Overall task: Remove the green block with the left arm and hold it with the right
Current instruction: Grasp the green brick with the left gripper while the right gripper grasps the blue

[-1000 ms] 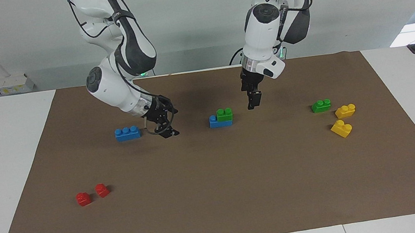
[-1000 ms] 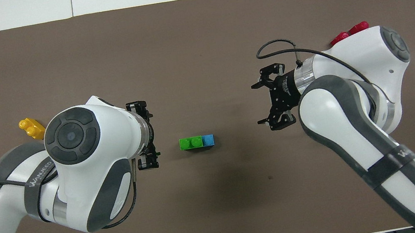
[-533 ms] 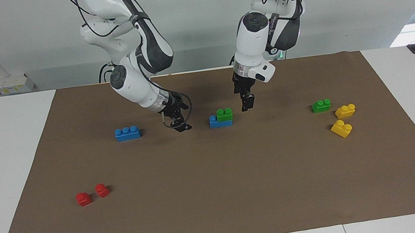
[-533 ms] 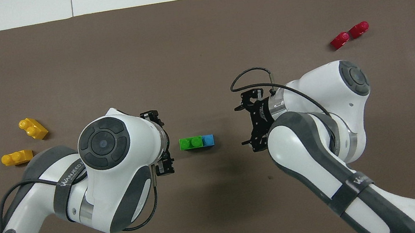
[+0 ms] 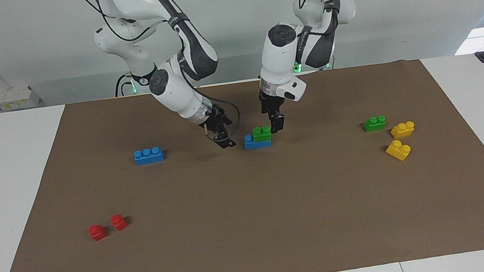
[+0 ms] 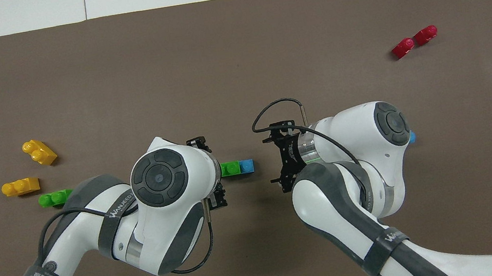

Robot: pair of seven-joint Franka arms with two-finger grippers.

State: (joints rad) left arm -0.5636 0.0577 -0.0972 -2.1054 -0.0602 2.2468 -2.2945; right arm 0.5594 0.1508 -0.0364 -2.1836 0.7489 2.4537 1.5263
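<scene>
Both pincers closed in on green block [image 5: 262, 134]; brown mat [image 5: 253, 227].

Robot lab: 2 bench-mounted arms [image 5: 180, 83].

glossy plastic green block [image 5: 262, 134], matt brown mat [image 5: 253, 227]

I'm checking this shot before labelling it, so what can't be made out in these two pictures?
- Overhead view: the left arm covers part of the green block and of the spare green brick.
- Overhead view: the right arm hides the lone blue brick almost entirely.
- Facing view: whether the left hand touches the green block cannot be told.
- Right hand: open, beside the stack.
</scene>
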